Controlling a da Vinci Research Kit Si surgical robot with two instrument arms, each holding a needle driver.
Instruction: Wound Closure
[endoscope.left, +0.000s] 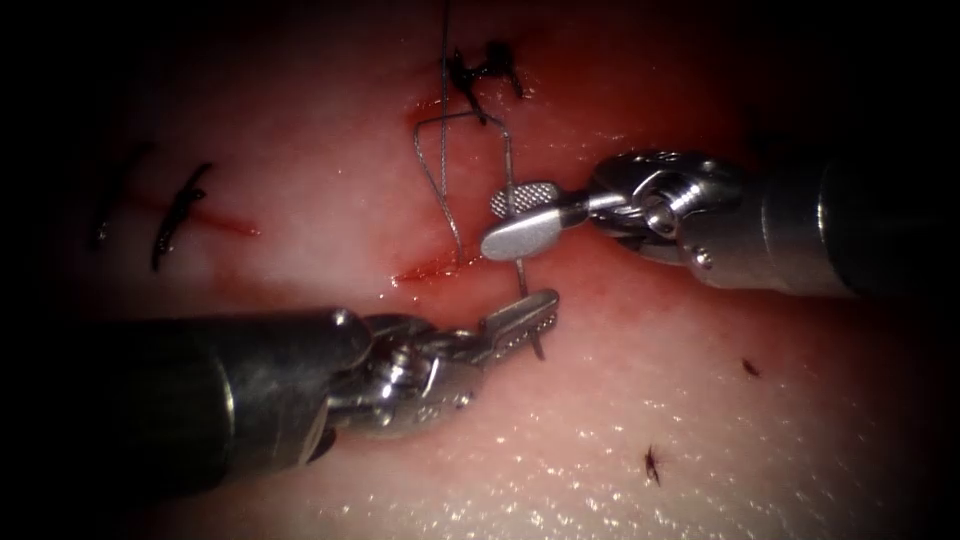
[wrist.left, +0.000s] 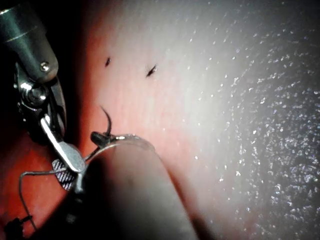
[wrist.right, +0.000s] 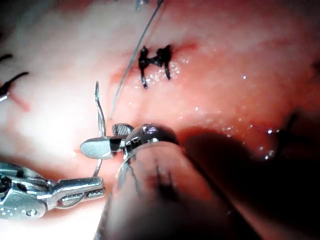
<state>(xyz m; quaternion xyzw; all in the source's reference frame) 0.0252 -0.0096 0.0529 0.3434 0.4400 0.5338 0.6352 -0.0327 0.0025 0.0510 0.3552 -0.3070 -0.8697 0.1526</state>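
The curved needle (endoscope.left: 517, 262) stands nearly upright above the tissue (endoscope.left: 700, 420), just right of the cut (endoscope.left: 430, 268), and looks free of it. My left tool (endoscope.left: 527, 313) comes in from the lower left, jaws shut on the needle near its pointed end; the tip (wrist.left: 105, 116) sticks out past them. My right tool (endoscope.left: 520, 214) is higher on the needle, at mid-curve, with jaws open and the needle between them. Thread (endoscope.left: 432, 170) runs from the needle's tail in a loop down to the cut. In the right wrist view the needle (wrist.right: 98, 112) rises above the right jaws (wrist.right: 102, 147).
A dark knotted stitch (endoscope.left: 484, 72) sits well above the cut, with thread rising past it out of the picture. An older dark stitch (endoscope.left: 180, 215) lies far left. Red fluid wets the tissue around the cut. Small dark specks (endoscope.left: 652, 464) dot the tissue at lower right.
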